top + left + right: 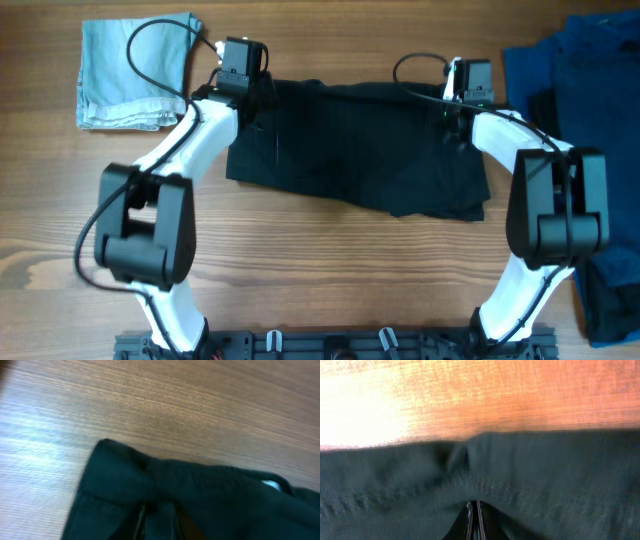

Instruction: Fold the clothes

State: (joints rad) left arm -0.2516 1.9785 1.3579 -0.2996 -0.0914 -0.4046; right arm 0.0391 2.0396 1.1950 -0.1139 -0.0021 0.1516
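Note:
The black shorts (355,148) lie spread across the middle of the wooden table. My left gripper (255,95) is at their far left corner and is closing just above the black cloth (125,480), not yet shut. My right gripper (458,100) is at their far right corner and is shut on the far edge of the shorts (530,470), with its fingers (474,507) pressed close together in the cloth. The waistband's button is not visible.
A folded pale-blue denim piece (130,70) lies at the far left. A heap of dark-blue and black cloth (590,130) fills the right edge. Bare wood lies in front of the shorts, between the arm bases (330,345).

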